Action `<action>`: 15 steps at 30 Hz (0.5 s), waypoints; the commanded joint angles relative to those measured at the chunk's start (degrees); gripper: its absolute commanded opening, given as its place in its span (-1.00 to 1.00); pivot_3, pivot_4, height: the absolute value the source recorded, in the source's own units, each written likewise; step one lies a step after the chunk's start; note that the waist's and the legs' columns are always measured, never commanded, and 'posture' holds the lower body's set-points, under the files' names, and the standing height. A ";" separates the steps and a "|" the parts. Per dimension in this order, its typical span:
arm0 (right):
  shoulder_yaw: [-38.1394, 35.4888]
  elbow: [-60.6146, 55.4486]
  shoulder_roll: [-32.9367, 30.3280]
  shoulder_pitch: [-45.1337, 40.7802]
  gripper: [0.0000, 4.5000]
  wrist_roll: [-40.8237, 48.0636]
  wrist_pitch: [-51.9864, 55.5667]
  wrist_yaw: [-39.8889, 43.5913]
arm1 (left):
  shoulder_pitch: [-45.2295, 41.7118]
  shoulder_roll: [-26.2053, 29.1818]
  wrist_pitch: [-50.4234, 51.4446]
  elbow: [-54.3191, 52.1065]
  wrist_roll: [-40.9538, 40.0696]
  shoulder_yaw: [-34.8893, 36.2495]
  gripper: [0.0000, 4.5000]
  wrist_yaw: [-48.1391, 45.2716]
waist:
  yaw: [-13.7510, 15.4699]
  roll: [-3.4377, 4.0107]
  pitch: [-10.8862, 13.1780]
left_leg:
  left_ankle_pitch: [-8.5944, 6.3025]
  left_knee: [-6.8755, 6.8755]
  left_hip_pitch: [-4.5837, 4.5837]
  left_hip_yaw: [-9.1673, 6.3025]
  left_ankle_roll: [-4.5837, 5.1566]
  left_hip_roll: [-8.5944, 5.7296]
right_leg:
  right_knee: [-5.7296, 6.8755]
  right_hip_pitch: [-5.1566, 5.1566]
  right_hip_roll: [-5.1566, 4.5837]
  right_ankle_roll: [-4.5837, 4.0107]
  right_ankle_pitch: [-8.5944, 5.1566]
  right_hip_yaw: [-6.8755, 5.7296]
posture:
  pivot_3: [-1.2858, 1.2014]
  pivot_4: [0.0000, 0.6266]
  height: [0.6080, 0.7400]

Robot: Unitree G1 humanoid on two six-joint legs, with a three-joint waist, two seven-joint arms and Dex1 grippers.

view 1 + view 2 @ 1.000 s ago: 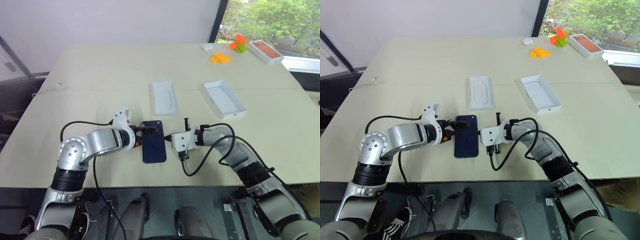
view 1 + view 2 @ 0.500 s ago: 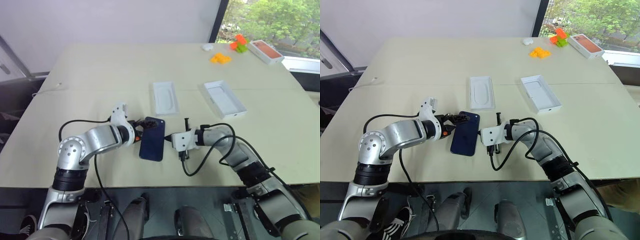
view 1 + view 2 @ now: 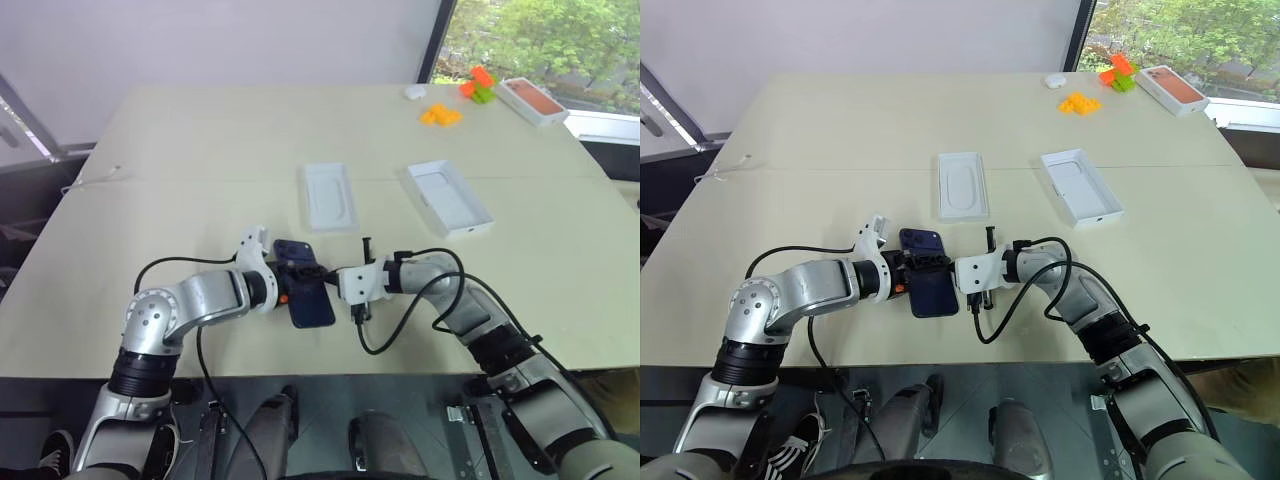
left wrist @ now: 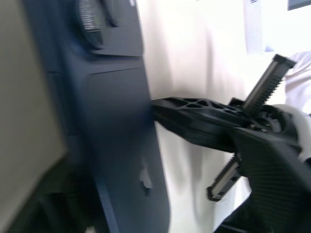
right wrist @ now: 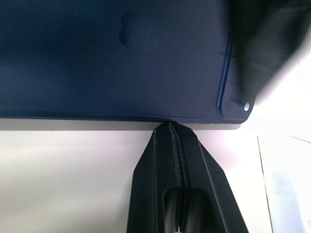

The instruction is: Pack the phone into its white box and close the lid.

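The phone (image 3: 929, 281) lies back-up on the table (image 3: 820, 150) near the front edge, between your two grippers, camera cluster at its far end, long axis running roughly 11 to 5 o'clock.

Your left gripper (image 3: 924, 268) comes in from 9 o'clock with its fingers (image 3: 300, 270) astride the phone's upper half, one over the glossy back (the left wrist view puts a dark finger under the near edge too). Jaws are partly closed around the slab; you cannot tell from these views whether they have a firm hold.

Your right gripper (image 5: 173, 127) sits at 3 o'clock of the phone, fingers pressed together with nothing between them, tips touching the phone's long side edge.

The white box (image 3: 1081, 186), open and tilted, rests at 2 o'clock of the phone, well apart. A white lid (image 3: 963, 185) lies at 12 o'clock, nearer.

At the far right corner: orange blocks (image 3: 1079, 104), and a white box with orange-red top (image 3: 1171, 89).
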 commanded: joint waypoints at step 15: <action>-0.83 -1.47 0.79 0.19 -1.00 3.61 3.46 0.64 | 2.29 1.52 -1.41 -3.70 -1.25 1.96 -0.97 -4.61 | -0.05 0.01 0.01 | -0.01 0.01 -0.02 0.00 0.02 0.00 | -0.04 0.01 -0.01 -0.01 0.00 0.01 | 0.03 -0.52 1.00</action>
